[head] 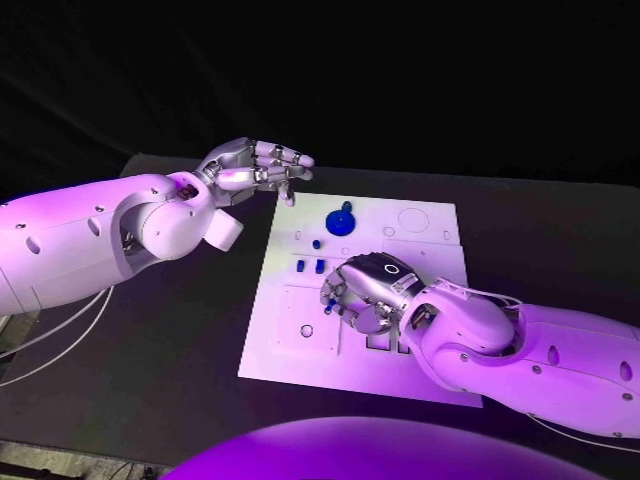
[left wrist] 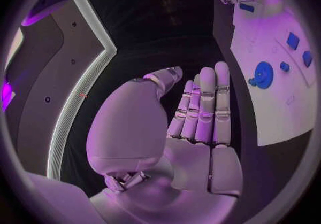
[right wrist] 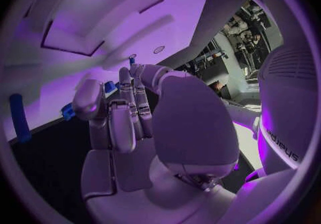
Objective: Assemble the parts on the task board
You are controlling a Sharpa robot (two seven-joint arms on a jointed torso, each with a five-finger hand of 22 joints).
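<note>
1. Head view: the flat white board [head: 361, 300] lies on the matte black table [head: 551, 230], with a round blue part [head: 340, 220] ahead of the right hand's fingers.
2. The silver right hand [head: 366, 292] rests low over the board; it grips a small blue piece.
3. The left hand [head: 252, 168] hovers off the board's far corner, its fingers [left wrist: 204, 103] together and holding nothing.

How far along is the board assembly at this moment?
Early, by the look of it. A round blue part and small blue pieces sit on the task board. The right hand hovers over the board's middle; the left hand holds nothing.
</note>
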